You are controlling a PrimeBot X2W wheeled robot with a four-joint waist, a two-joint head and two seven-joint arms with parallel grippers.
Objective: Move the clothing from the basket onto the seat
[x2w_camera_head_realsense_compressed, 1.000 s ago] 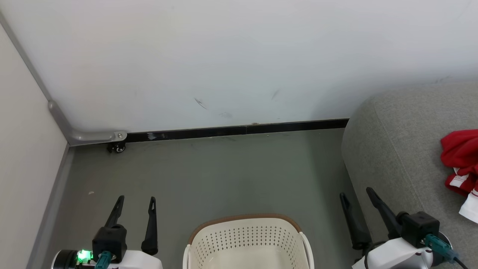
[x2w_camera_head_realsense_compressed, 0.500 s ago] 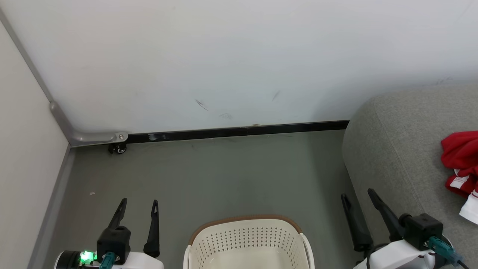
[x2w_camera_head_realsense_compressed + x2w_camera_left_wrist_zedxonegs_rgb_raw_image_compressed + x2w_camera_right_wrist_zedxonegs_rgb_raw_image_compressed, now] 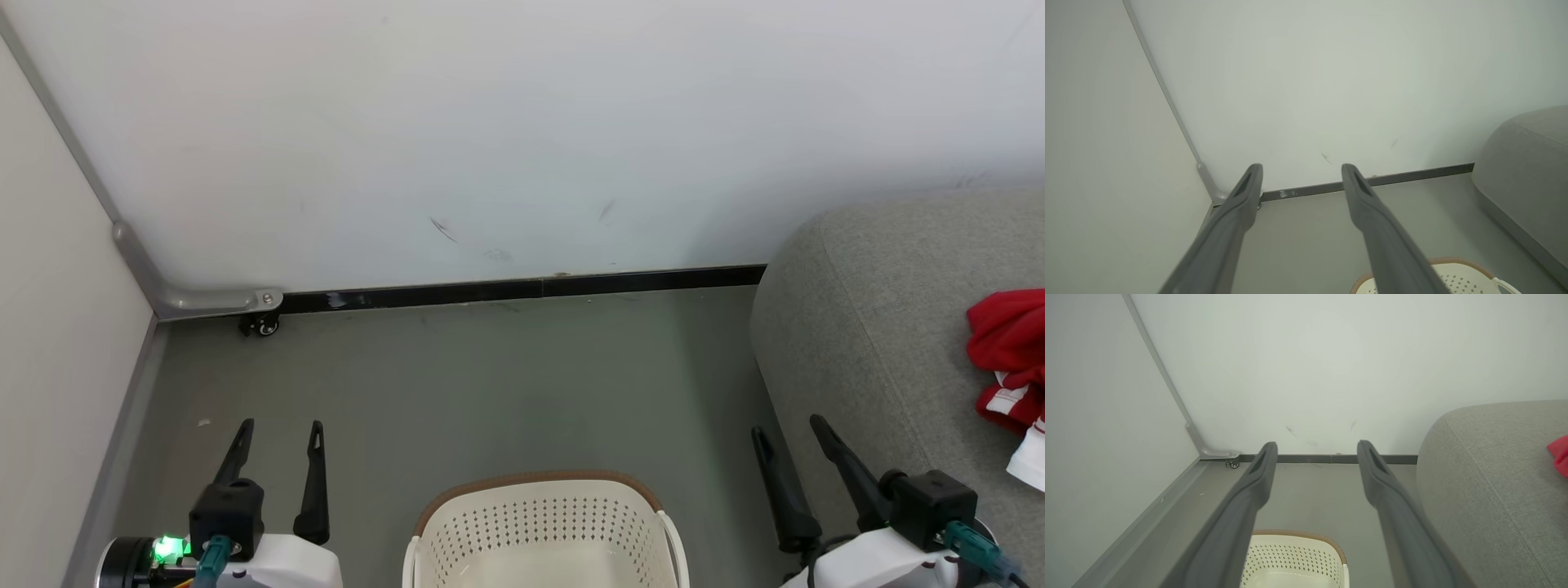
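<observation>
Head view has the clothing (image 3: 1008,359) lying crumpled on the seat (image 3: 857,327) at the far right edge of the picture: red folds with white trim, partly cut off by the frame. The right hand (image 3: 788,426) hovers low by the seat's rounded front corner, its two dark fingers spread apart and gripping nothing. The clothing lies to its right and a little further up the cushion, near but not touching. The left hand (image 3: 280,426) hangs over the floor (image 3: 490,384) at the lower left, fingers likewise apart, well away from the clothing.

The basket (image 3: 535,479) stands on the floor between the two hands, its brown rim band and perforated far wall in sight, its near part cut off by the bottom edge. Beyond it the grey floor runs to a black skirting strip (image 3: 522,287) under a white wall (image 3: 490,122). A pale panel (image 3: 49,327) closes the left side, with a small caster (image 3: 263,325) in the corner. Between the right hand and the clothing lies the seat's grey cushion — right wrist view shows a red sliver at its right edge, beyond the right finger
</observation>
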